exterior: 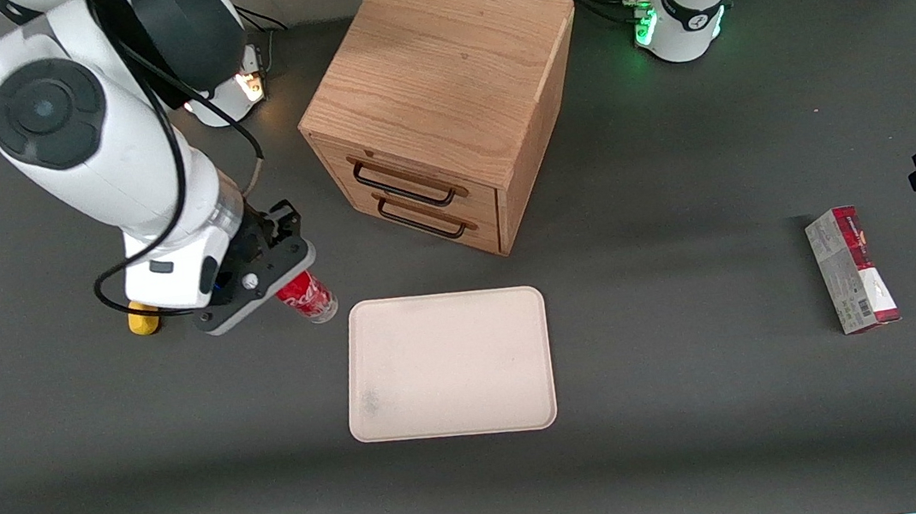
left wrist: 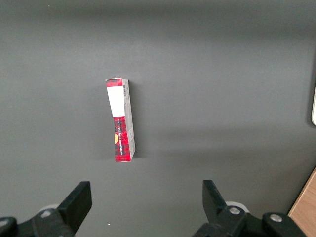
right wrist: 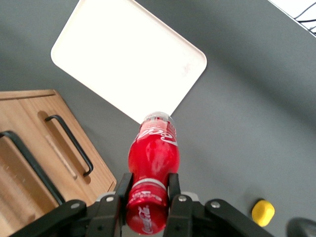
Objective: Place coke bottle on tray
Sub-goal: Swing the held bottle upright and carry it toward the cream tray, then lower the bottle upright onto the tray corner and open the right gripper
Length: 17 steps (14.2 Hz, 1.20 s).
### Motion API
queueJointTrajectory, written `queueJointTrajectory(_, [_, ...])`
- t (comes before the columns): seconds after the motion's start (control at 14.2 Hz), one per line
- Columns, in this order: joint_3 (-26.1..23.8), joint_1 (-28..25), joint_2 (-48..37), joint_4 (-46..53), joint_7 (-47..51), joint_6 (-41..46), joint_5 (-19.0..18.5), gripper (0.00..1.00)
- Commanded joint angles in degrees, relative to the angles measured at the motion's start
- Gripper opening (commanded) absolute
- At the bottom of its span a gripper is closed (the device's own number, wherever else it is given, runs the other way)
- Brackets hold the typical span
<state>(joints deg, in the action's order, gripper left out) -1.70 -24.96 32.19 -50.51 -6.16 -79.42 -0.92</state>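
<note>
My right gripper (exterior: 274,273) is shut on the coke bottle (exterior: 306,297), a small red bottle with white script and a clear base. It grips the bottle at the neck and cap end, and the clear base points toward the tray. In the right wrist view the gripper (right wrist: 148,190) clamps the bottle (right wrist: 154,153) between both fingers. The cream-white tray (exterior: 449,365) lies flat on the table, beside the bottle and slightly nearer to the front camera. It also shows in the right wrist view (right wrist: 123,54). The bottle hangs just off the tray's corner, not over it.
A wooden drawer cabinet (exterior: 440,95) with two black handles stands farther from the front camera than the tray. A small yellow object (exterior: 143,322) lies by the working arm. A red-and-grey carton (exterior: 851,270) lies toward the parked arm's end of the table.
</note>
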Motion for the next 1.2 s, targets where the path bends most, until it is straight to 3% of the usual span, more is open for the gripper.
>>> queueJointTrajectory(0.0, [0.0, 0.3, 5.4, 3.2, 0.5, -2.9, -0.7, 0.00])
queueJointTrajectory(0.56, [0.3, 1.2, 17.0, 3.0, 0.2, -15.0, -0.7, 0.00])
queueJointTrajectory(1.13, [0.4, 1.3, 23.0, 2.5, 0.1, -21.6, -0.7, 0.00])
